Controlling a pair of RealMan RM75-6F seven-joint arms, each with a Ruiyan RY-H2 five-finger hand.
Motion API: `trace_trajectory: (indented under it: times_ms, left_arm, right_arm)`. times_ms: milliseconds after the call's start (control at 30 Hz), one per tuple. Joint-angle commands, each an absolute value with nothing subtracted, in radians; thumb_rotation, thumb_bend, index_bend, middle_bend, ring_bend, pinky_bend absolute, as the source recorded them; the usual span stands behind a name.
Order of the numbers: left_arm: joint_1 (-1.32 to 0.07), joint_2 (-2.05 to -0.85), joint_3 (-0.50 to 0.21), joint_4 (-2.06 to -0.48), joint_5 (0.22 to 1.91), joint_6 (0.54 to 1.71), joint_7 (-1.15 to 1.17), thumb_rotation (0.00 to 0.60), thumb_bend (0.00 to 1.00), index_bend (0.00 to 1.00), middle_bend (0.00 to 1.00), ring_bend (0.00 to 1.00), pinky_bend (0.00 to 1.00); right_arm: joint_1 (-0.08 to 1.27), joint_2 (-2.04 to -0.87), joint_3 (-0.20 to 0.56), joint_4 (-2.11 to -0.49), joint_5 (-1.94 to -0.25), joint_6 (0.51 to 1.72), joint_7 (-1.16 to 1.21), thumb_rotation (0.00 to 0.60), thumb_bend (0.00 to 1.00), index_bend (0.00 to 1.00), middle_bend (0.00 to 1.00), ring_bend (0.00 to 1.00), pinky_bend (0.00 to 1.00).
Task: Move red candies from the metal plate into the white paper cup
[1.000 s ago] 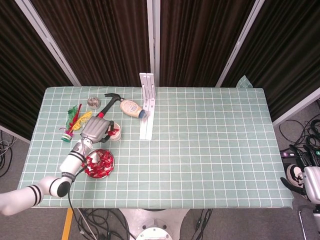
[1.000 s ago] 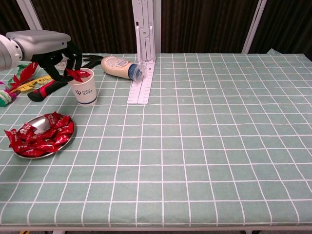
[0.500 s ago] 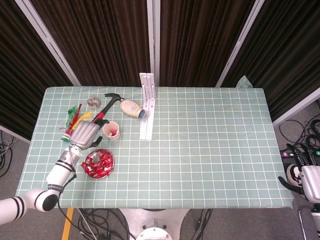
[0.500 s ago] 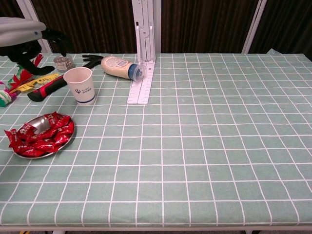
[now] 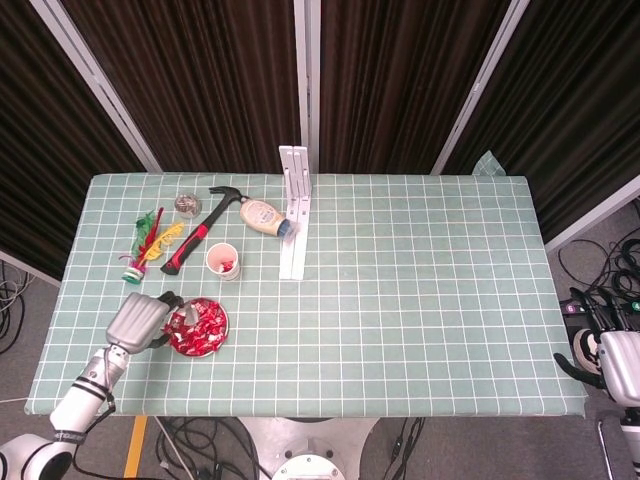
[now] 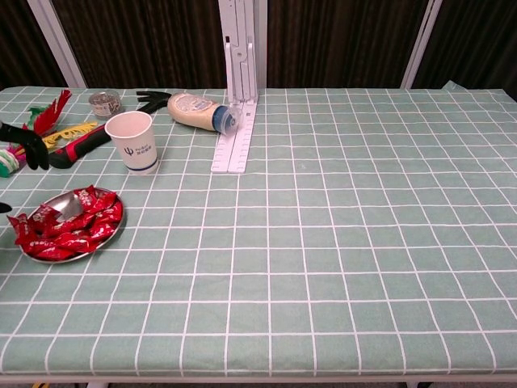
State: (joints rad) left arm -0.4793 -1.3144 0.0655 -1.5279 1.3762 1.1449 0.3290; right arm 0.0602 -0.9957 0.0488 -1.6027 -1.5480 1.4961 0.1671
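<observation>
The metal plate (image 5: 225, 318) sits near the table's front left and carries a heap of red candies (image 5: 198, 328). In the chest view the plate (image 6: 71, 208) shows a bare patch behind its candies (image 6: 63, 231). The white paper cup (image 5: 216, 258) stands upright behind the plate with a red candy (image 5: 230, 264) inside; the chest view shows the cup (image 6: 136, 142) from the side. My left hand (image 5: 140, 320) hovers just left of the plate, fingers apart, holding nothing; its dark fingertips (image 6: 24, 144) poke in at the chest view's left edge. My right hand (image 5: 606, 366) hangs off the table's right edge.
Behind the cup lie a red-handled hammer (image 5: 200, 233), a mayonnaise bottle (image 5: 263, 216) on its side, feathered shuttlecocks (image 5: 146, 245) and a small metal scourer (image 5: 186, 204). A white upright bracket (image 5: 294, 215) stands at mid-table.
My left hand let a red candy go into the cup, then drew back toward the front left and now hovers beside the plate. The right hand has barely moved.
</observation>
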Motion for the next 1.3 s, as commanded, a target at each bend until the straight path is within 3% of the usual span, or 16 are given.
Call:
trace_trajectory:
  times_ms: [33,567,1300]
  left_arm:
    - [-0.473,-1.326,0.077,-1.506,1.387,1.131,0.35,0.6,0.21,0.42,0.47,0.86,1.0]
    - [-0.52,-1.35,0.081,-1.396,1.399,0.987,0.343,0.6,0.33,0.42,0.47,0.86,1.0]
    - [-0.528,-1.419,0.066,-1.305,1.429,0.958,0.3,0.6,0.31,0.43,0.49,0.87,1.0]
  right_arm:
    - [0.06,-0.995,0.049,-1.604,-1.547,1.497,0.167,0.6,0.1,0.08,0.18,0.01,0.22]
    - [0.055,-0.995,0.047,-1.61,-1.544,1.5,0.16,0.6,0.1,0.08,0.18,0.01,0.23]
    - [0.05,-0.988,0.047,-1.62,-1.535,1.502,0.149,0.6,0.1,0.08,0.18,0.01,0.24]
